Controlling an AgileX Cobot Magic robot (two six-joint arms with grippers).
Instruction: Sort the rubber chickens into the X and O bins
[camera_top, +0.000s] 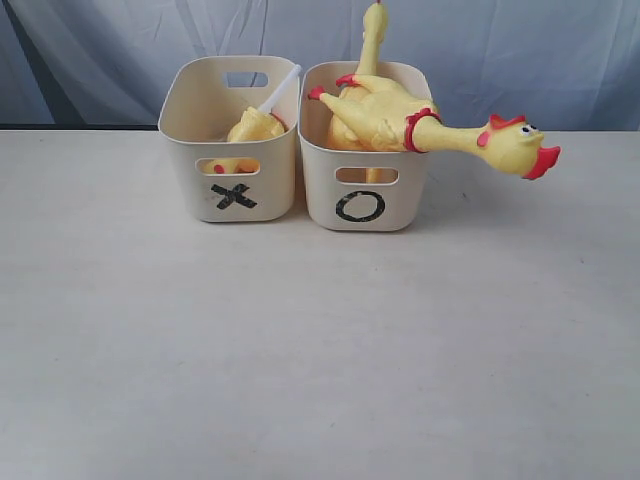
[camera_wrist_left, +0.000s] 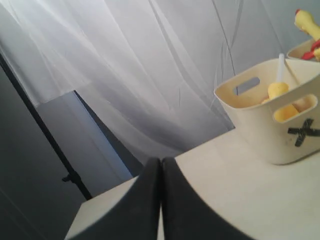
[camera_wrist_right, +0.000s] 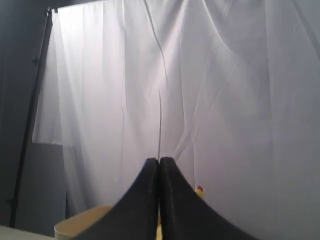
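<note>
The X bin (camera_top: 190, 190) hides most of its yellow pieces (camera_top: 253, 126); a white tube (camera_top: 282, 85) pokes out. Beside it on the surface (camera_top: 320, 350), the O bin (camera_top: 400, 205) holds a whole chicken (camera_top: 385, 115), red-collared head hanging outside, and an upright chicken (camera_top: 373, 35) cropped at the top. The left gripper (camera_wrist_left: 160, 210) and right gripper (camera_wrist_right: 159, 210) are pressed closed, empty.

Left gripper (camera_wrist_left: 160, 162), right gripper (camera_wrist_right: 159, 162): matte black fingers, smooth, curved, tapering

bins (camera_top: 228, 150) – matt plastic | chickens (camera_top: 385, 115) – glossy rubber | table (camera_top: 320, 350) – matt
</note>
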